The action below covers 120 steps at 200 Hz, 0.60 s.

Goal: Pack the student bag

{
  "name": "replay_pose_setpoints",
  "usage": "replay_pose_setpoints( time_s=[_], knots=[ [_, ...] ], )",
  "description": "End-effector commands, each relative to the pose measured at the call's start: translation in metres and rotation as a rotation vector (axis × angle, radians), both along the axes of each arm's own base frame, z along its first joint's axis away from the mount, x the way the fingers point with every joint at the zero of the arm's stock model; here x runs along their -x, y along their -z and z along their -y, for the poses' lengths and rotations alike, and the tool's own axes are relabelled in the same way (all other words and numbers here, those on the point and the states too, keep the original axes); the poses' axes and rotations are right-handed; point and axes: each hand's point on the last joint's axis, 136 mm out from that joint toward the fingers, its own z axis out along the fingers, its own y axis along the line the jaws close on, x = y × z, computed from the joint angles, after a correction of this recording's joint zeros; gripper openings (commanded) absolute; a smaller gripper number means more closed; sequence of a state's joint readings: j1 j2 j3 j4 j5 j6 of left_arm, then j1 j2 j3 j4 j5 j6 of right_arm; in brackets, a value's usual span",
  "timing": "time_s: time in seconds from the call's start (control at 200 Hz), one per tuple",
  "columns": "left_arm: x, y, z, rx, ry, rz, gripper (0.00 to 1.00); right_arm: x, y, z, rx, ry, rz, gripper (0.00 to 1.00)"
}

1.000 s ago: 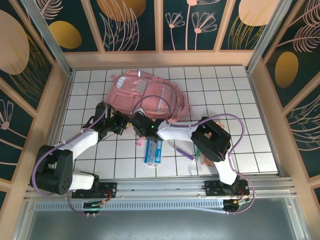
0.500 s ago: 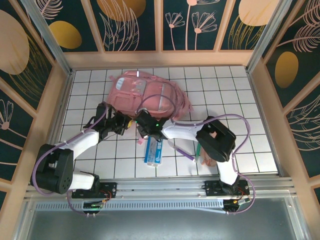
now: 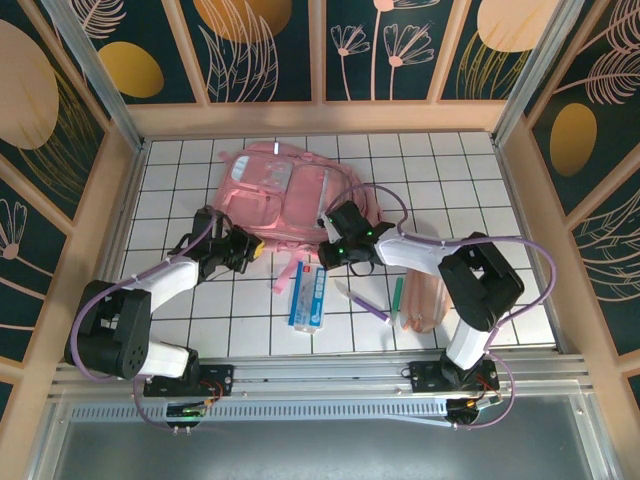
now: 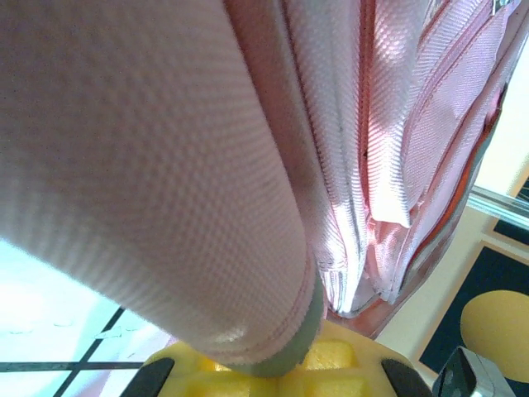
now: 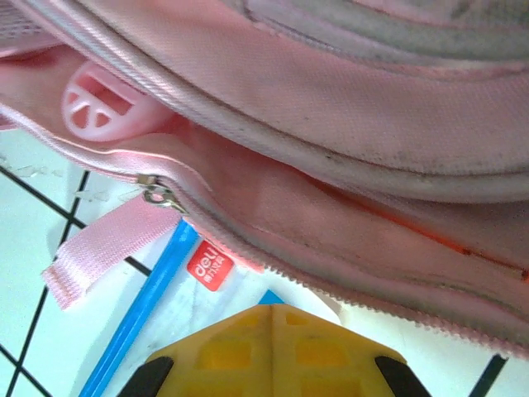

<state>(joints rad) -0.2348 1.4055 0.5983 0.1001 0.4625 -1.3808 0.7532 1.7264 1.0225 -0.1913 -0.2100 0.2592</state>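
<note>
Student bag [image 3: 285, 190] is lying flat on the white gridded table [image 3: 480, 200], far of centre, front pockets facing up.

Left gripper [image 3: 247, 247] is sitting at the bag's near left edge. In the left wrist view its yellow pads are pressing together on a rolled fold of pink bag fabric.

Right gripper [image 3: 333, 238] is sitting at the bag's near right edge. Its jaws are pressing together, with the tip just beside the open zipper seam. Cannot tell whether any fabric is caught.

In the right wrist view the zip pull [image 5: 157, 197] is hanging over a blue-and-white box [image 3: 308, 298], which is lying just near of the bag.

A peach pouch [image 3: 425, 302] and a green pen [image 3: 396, 294] are lying side by side, near right.
</note>
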Motion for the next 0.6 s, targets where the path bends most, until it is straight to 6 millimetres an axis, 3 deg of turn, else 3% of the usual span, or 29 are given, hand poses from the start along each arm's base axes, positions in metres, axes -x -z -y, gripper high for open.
replay_pose_setpoints(
  time_s=[0.0,0.115,0.19,0.26,0.3,0.415,0.596],
  knots=[
    [0.000,-0.004,-0.005,0.036,-0.056,-0.067,0.00,0.002,-0.003,0.007,0.018,-0.023,-0.009,0.00],
    [0.003,0.001,-0.016,0.032,-0.068,-0.076,0.00,-0.006,-0.007,0.018,-0.003,0.004,-0.013,0.00],
    [0.006,0.004,-0.020,0.036,-0.072,-0.086,0.00,-0.001,-0.014,0.013,-0.043,-0.044,0.006,0.00],
    [0.008,0.005,-0.020,0.036,-0.064,-0.091,0.00,0.010,-0.025,0.000,-0.105,-0.124,0.039,0.31],
    [0.010,0.004,-0.019,0.042,-0.057,-0.092,0.00,0.012,-0.029,-0.007,-0.130,-0.133,0.056,0.39],
    [0.014,0.004,-0.018,0.054,-0.057,-0.096,0.00,0.020,-0.035,-0.032,-0.224,-0.178,0.042,0.46],
    [0.017,-0.003,-0.018,0.076,-0.076,-0.082,0.00,0.013,-0.020,-0.056,-0.224,-0.171,0.062,0.50]
  ],
)
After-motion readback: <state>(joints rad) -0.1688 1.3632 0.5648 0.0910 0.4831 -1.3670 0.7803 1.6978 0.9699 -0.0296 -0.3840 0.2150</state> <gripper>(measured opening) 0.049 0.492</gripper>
